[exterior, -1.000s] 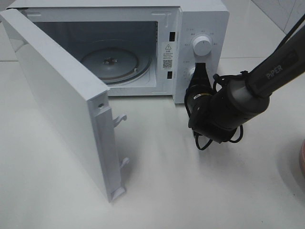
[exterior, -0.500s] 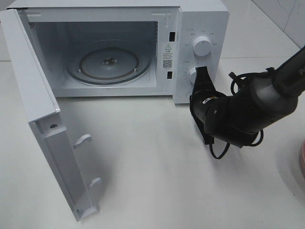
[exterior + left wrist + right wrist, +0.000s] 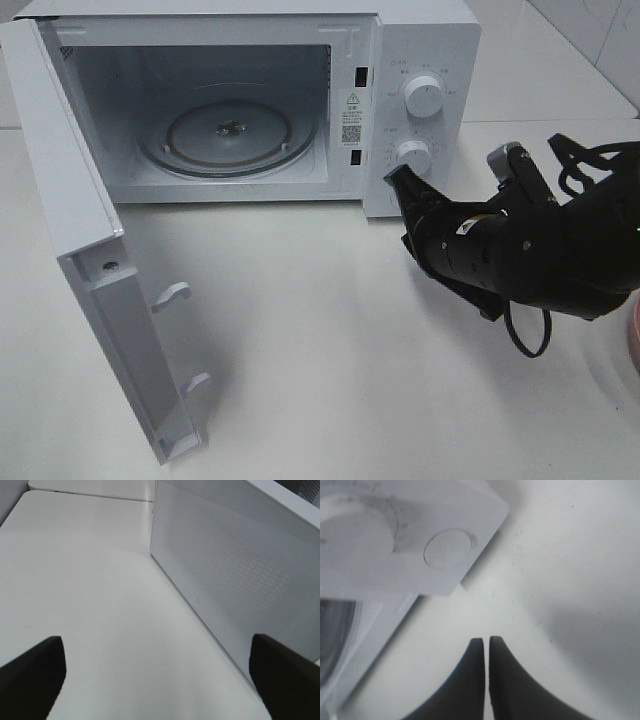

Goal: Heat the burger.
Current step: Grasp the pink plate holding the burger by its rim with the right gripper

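exterior high: we see the microwave point(image 3: 420, 60) at the surface's point(image 3: 330, 350) far edge, door point(image 3: 80, 220) wide open, right claw point(image 3: 397, 180) closed on nothing just beside the lower knob point(image 3: 413, 153) | left wrist: left claw point(image 3: 156, 642) spread wide, empty, near a perforated white panel point(image 3: 235, 575) | right wrist: fingertips point(image 3: 475, 650) pressed together | burger: we cannot tell where

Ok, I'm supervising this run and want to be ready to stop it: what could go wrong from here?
1. The right arm holds its shut jaws close beside the lower knob of the microwave; a careless swing could turn the knob or shove the oven.
2. The door stands wide open over the table; an arm reaching in from that side might hit it.
3. A pink rim shows at the right edge, beside that arm; it could get bumped.
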### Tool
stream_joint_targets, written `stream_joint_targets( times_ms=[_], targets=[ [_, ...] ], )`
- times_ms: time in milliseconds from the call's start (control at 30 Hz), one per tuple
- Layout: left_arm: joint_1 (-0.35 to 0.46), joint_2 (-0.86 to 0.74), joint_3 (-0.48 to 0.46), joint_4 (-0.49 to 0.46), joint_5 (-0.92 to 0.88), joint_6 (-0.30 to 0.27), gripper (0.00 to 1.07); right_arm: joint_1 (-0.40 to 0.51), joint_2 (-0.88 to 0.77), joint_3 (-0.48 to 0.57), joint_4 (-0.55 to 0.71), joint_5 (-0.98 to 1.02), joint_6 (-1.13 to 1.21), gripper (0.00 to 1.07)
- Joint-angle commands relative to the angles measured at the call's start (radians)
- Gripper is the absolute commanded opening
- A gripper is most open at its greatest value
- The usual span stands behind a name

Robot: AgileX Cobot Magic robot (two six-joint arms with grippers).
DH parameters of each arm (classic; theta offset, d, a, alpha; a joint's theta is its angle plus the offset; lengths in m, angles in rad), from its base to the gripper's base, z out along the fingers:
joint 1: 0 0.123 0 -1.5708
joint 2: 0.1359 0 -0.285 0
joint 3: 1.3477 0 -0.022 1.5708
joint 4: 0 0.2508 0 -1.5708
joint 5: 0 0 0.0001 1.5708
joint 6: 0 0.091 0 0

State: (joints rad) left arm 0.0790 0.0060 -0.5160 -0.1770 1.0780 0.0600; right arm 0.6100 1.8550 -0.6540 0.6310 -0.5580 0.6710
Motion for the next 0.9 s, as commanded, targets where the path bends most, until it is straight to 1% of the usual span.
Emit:
stream_joint_targets(
  times_ms=[33,67,100,133,200,233,267,300,367,400,467,567,633,700,733,833,867,900],
  targets=[
    [-0.005,0.002,0.0,-0.009,-0.008,-0.002,0.91,-0.015,-0.043,0.009,-0.103,0.095,-0.091,0.03],
    [-0.005,0.002,0.0,-0.009,-0.008,-0.002,0.91,-0.026,-0.075,0.009,-0.187,0.181,-0.13,0.04],
    [-0.005,0.002,0.0,-0.009,-0.008,-0.002,0.91,-0.033,-0.092,0.009,-0.231,0.229,-0.145,0.04],
    [-0.005,0.002,0.0,-0.009,-0.008,-0.002,0.91,-0.033,-0.092,0.009,-0.231,0.229,-0.145,0.04],
    [-0.005,0.002,0.0,-0.009,-0.008,-0.002,0.91,-0.061,-0.158,0.009,-0.391,0.419,-0.161,0.05],
    [-0.005,0.002,0.0,-0.009,-0.008,-0.002,0.91,-0.061,-0.158,0.009,-0.391,0.419,-0.161,0.05],
    [-0.005,0.002,0.0,-0.009,-0.008,-0.002,0.91,-0.061,-0.176,0.009,-0.431,0.465,-0.161,0.05],
    [-0.005,0.002,0.0,-0.009,-0.008,-0.002,0.91,-0.061,-0.176,0.009,-0.431,0.465,-0.161,0.05],
    [-0.005,0.002,0.0,-0.009,-0.008,-0.002,0.91,-0.061,-0.249,0.009,-0.59,0.607,-0.164,0.06],
    [-0.005,0.002,0.0,-0.009,-0.008,-0.002,0.91,-0.061,-0.249,0.009,-0.59,0.607,-0.164,0.06],
    [-0.005,0.002,0.0,-0.009,-0.008,-0.002,0.91,-0.061,-0.299,0.009,-0.668,0.71,-0.164,0.06],
    [-0.005,0.002,0.0,-0.009,-0.008,-0.002,0.91,-0.061,-0.316,0.009,-0.689,0.739,-0.164,0.06],
    [-0.005,0.002,0.0,-0.009,-0.008,-0.002,0.91,-0.061,-0.375,0.008,-0.741,0.82,-0.167,0.07],
    [-0.005,0.002,0.0,-0.009,-0.008,-0.002,0.91,-0.061,-0.39,0.007,-0.747,0.842,-0.175,0.07],
    [-0.005,0.002,0.0,-0.009,-0.008,-0.002,0.91,-0.061,-0.414,-0.009,-0.766,0.899,-0.231,0.08],
    [-0.005,0.002,0.0,-0.009,-0.008,-0.002,0.91,-0.061,-0.423,-0.023,-0.777,0.926,-0.265,0.08],
    [-0.005,0.002,0.0,-0.009,-0.008,-0.002,0.91,-0.061,-0.437,-0.052,-0.788,0.986,-0.341,0.09],
    [-0.005,0.002,0.0,-0.009,-0.008,-0.002,0.91,-0.061,-0.438,-0.065,-0.787,1.007,-0.365,0.09]
  ],
)
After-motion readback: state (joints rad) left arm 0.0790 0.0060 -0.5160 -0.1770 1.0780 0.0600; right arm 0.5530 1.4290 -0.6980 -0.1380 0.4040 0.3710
